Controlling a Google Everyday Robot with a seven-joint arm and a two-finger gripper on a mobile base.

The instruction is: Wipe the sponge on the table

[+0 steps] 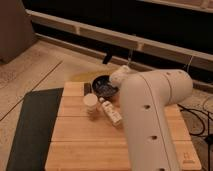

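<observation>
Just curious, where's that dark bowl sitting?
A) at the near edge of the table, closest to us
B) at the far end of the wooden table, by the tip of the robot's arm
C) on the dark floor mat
B: the dark bowl sits near the far edge of the table, with the robot's hand just beside it at the arm's end.

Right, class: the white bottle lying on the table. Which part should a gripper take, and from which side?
Its mid-body, from above. The white bottle lies on its side, slanting across the table, so the grip should close across its narrow width. A white cup stands close on its left in view, crowding a side approach. The gripper is by the dark bowl, behind the bottle.
</observation>
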